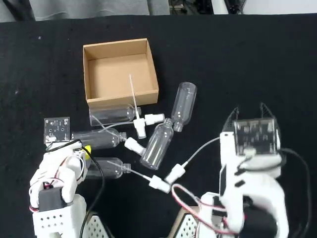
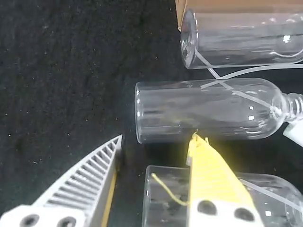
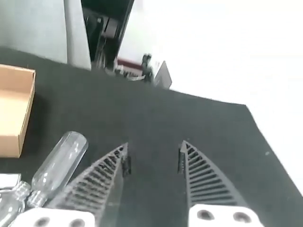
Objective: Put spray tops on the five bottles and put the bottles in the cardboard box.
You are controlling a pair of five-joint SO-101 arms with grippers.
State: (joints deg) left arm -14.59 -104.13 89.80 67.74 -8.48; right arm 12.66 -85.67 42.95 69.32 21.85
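On the black cloth (image 1: pixel 247 59), the left gripper (image 2: pixel 157 139) is hovering open and empty. The nearest clear bottle (image 2: pixel 203 111) is lying at its 2 o'clock, axis running 9-to-3. The right gripper (image 3: pixel 152 156), also gaping empty, is sitting farther off.

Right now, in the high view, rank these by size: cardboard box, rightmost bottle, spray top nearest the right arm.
1. cardboard box, clearly largest
2. rightmost bottle
3. spray top, smallest even counting its thin tube

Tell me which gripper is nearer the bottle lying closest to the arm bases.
Left. The left gripper sits open at the base end of that bottle; the right gripper is well off to its right, beyond the loose spray tops.
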